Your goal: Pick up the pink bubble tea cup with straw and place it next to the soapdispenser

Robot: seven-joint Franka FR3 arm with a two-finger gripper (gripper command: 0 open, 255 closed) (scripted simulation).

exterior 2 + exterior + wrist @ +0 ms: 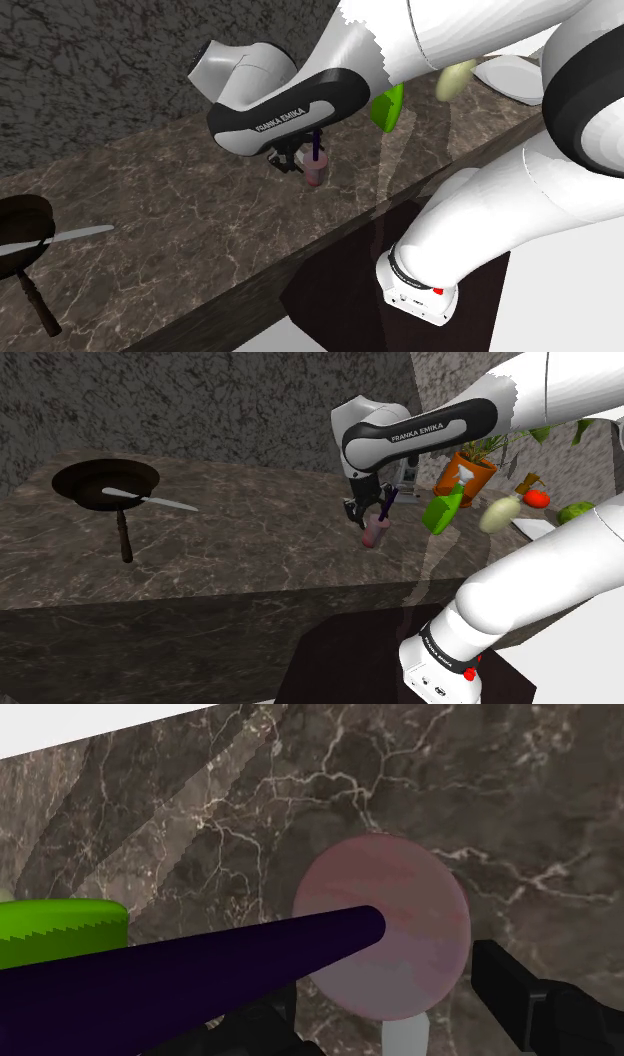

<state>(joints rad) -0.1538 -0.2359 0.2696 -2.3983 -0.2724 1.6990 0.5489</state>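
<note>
Dim, even light on the dark counter (250,567); the arm (560,392) has jagged outlines.

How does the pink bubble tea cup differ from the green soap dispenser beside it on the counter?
Colour: the pale pink round bubble tea cup contrasts with the bright green soap dispenser.
Size: the cup looks smaller than the dispenser.
Top: a dark purple straw sticks out of the cup; the dispenser has none.
Place: the cup sits right under the black gripper; the dispenser stands apart, to the shoulder view's right.
Both rest on the dark marbled counter.
</note>
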